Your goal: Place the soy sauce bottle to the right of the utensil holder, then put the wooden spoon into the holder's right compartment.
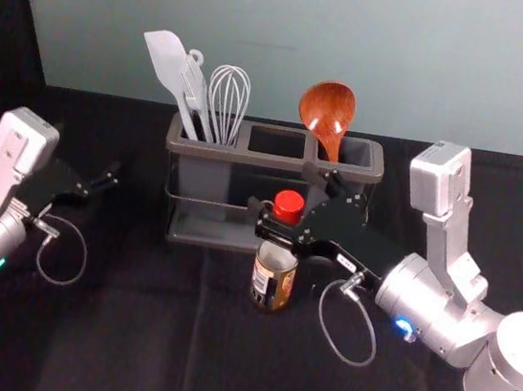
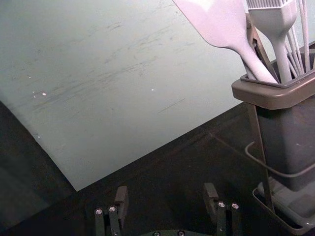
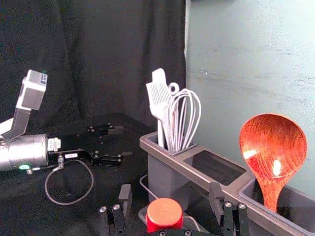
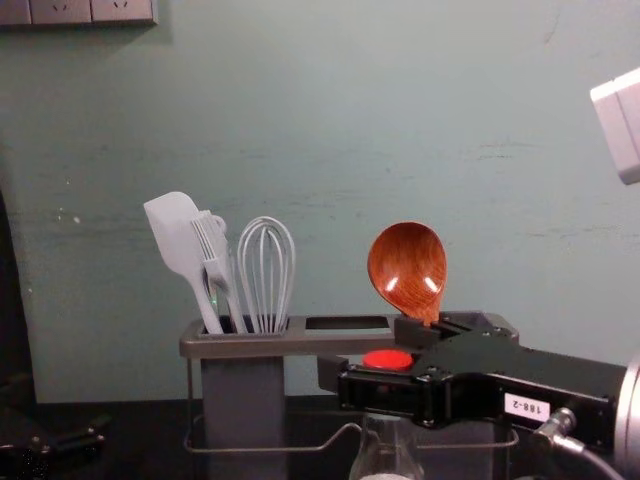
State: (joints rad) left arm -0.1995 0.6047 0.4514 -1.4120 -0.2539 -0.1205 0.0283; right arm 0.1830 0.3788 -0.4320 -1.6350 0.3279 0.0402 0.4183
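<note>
- The dark worktop is carrying the holder, whose smooth rim is framing three rectangular compartments above a curved rail.
- The right tool is reaching in front of the holder, spread wide around the bottle and gripping nothing; its white tag is showing inverted digits.
- The left tool is idling left of the holder, spread open.
- The glass bottle is standing upright before the holder's right half, wearing a round red cap and a printed label.
- The glossy, grained wooden spoon is standing bowl-up in the right compartment.
</note>
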